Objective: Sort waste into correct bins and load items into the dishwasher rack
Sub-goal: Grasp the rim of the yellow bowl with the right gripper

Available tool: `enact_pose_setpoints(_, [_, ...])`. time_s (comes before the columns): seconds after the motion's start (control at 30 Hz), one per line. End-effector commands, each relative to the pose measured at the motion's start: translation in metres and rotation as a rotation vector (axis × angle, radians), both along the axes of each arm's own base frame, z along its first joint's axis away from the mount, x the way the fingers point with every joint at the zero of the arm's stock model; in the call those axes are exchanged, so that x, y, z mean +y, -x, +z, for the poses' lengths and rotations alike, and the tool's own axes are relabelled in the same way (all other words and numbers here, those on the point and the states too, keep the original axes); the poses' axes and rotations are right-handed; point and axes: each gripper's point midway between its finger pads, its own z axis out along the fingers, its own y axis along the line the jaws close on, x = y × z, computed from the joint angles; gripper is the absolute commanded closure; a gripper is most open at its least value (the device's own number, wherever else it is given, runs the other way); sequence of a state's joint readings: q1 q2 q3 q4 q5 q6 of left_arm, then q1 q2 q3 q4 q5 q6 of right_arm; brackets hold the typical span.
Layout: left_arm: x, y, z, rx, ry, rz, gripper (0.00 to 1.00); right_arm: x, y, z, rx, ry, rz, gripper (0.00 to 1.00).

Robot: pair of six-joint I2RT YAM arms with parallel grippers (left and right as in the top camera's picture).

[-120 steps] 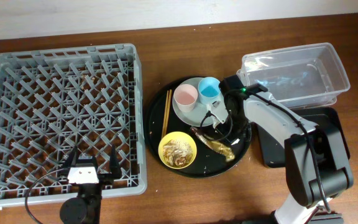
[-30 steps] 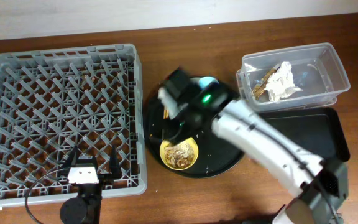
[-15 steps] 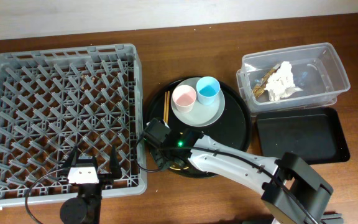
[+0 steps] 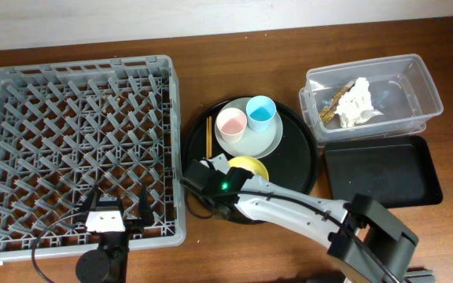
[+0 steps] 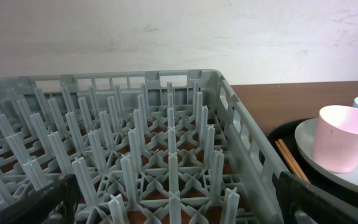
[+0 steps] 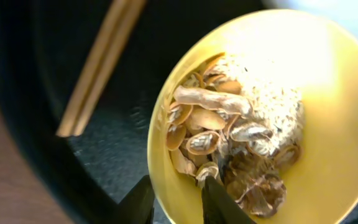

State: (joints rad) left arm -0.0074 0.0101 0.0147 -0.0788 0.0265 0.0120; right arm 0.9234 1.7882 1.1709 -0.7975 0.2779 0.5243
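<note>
My right gripper (image 4: 213, 185) (image 6: 176, 186) is shut on the near rim of the yellow bowl (image 4: 250, 167) (image 6: 328, 143), one finger inside and one outside. The bowl holds beige food scraps (image 6: 241, 137). The pink cup (image 4: 232, 123), blue cup (image 4: 262, 112) and pale plate (image 4: 271, 143) sit behind it, with the chopsticks (image 4: 208, 135) (image 6: 98, 68) to the left. The white napkin (image 4: 356, 102) and brown-gold wrapper (image 4: 333, 106) lie in the clear tub (image 4: 425, 79). My left gripper (image 4: 116, 209) (image 5: 179, 205) is open over the front edge of the grey rack (image 4: 77, 79) (image 5: 135, 124).
The bowl, plate and chopsticks all rest on a large round black tray (image 4: 301, 167). The shallow black rectangular tray (image 4: 380, 169) lies just right of it, below the tub. The pink cup (image 5: 344, 137) shows in the left wrist view beside the rack wall.
The napkin and wrapper went into the clear tub. My right arm swung across to the tray's near left side and closed on the bowl's rim; the bowl shifted toward the plate.
</note>
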Motion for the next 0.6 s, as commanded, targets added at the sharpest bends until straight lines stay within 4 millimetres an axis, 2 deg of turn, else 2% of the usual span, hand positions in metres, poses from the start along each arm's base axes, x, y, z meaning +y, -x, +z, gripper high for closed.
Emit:
enact_pose_setpoints(0.0, [-0.003,0.000,-0.001,-0.002,-0.015,-0.016,0.01,-0.020,-0.013,0.001,-0.024,0.012,-0.111,0.73])
enact_pose_setpoints(0.07, [-0.003,0.000,-0.001,-0.002,-0.015,-0.016,0.01,-0.016,-0.009,-0.001,0.021,-0.027,-0.114,0.73])
enact_pose_setpoints(0.2, [-0.003,0.000,-0.001,-0.003,-0.015,-0.016,0.01,0.005,-0.007,-0.002,0.053,-0.089,0.021,0.73])
enact_pose_setpoints(0.33, [-0.003,0.000,-0.001,-0.002,-0.015,-0.016,0.01,0.005,-0.008,-0.003,0.053,-0.087,0.022,0.66])
enact_pose_setpoints(0.5, [-0.003,0.000,-0.001,-0.002,-0.015,-0.016,0.01,0.001,-0.008,-0.015,0.062,-0.049,0.017,0.67])
enact_pose_setpoints(0.57, [-0.003,0.000,-0.001,-0.002,-0.015,-0.016,0.01,0.000,-0.008,-0.015,0.066,-0.045,0.017,0.71])
